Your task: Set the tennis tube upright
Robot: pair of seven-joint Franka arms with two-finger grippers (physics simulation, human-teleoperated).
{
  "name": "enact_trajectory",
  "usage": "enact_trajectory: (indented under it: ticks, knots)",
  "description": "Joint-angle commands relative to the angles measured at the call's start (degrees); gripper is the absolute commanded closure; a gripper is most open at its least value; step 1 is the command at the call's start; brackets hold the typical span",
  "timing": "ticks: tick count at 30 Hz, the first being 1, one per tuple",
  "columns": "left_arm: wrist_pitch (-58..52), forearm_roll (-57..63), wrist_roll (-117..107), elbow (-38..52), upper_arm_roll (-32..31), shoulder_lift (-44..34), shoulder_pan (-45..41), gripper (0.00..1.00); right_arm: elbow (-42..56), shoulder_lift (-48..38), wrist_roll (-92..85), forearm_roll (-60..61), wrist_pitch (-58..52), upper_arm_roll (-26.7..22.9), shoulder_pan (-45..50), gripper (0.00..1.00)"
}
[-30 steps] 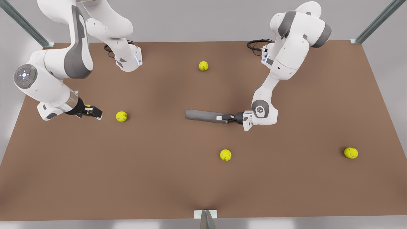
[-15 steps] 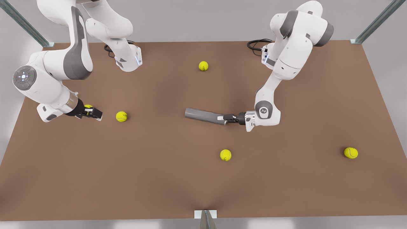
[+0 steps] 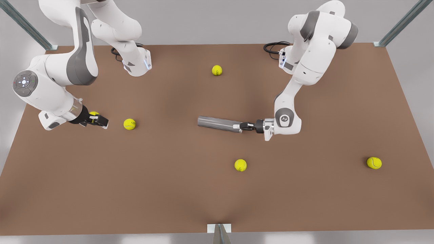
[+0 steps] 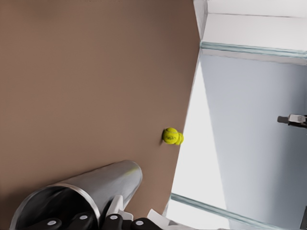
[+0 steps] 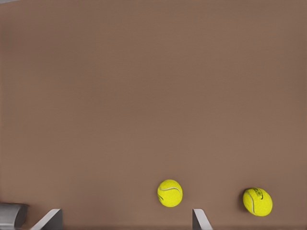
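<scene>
Item: the tennis tube [image 3: 217, 123], plain grey metallic cylinder, one open rimmed end [image 4: 57, 203].
Pose: lying near-horizontal, not upright.
Location: sitting mid-counter [image 3: 190, 189].
Hold: the left pincer [image 3: 244, 126] is clamping its rimmed end, towards the front view's right.

In the front view, the left gripper [image 3: 239, 126] covers the tube's [image 3: 217, 123] near end, so the rim is hidden there. A ball [image 3: 94, 113] is half hidden behind the right gripper [image 3: 103, 122]. The right arm's upper links are cut off by the picture's top edge. In the left wrist view, the tube's open mouth runs off the picture's edge, as do the dark fingers [image 4: 79, 219] across it. In the right wrist view, a grey shape [image 5: 10, 214] in the corner is cut off and cannot be identified.
</scene>
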Motion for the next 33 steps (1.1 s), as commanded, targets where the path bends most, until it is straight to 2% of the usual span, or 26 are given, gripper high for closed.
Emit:
enact_trajectory:
  ticks: [1,4,8,10,12,20,33]
  knots:
    - [-3.27,-0.14,-2.90,-0.19,0.12,-1.21,0.57,0.79,0.03,-0.05,-0.10,0.06,-0.02,0.02,-0.06,0.00]
    - [-7.23,-0.14,-5.36,-1.24,0.39,-2.53,1.88,0.79,0.03,0.04,-0.10,0.85,-0.02,-0.07,-0.06,0.00]
    - [-9.25,2.31,-14.67,-2.30,1.53,-8.59,3.03,0.79,0.03,0.21,-0.19,0.85,-0.02,-0.07,-0.06,0.00]
    - [-8.81,14.00,-24.87,-2.30,4.43,-15.54,3.03,0.79,0.03,0.21,-0.19,0.94,-0.02,-0.07,-0.06,0.00]
    - [-9.16,20.07,-27.95,-2.30,6.54,-18.26,3.03,0.79,0.03,0.21,-0.19,0.94,-0.02,-0.07,-0.06,0.00]
    - [-8.19,32.03,-29.79,-1.95,9.61,-20.64,3.03,0.79,0.03,0.21,-0.19,0.94,-0.02,-0.07,-0.06,0.00]
    - [-7.93,67.27,-50.27,4.82,10.23,-27.76,2.94,0.79,-0.06,0.04,-3.00,1.73,0.33,-0.16,-0.15,0.00]
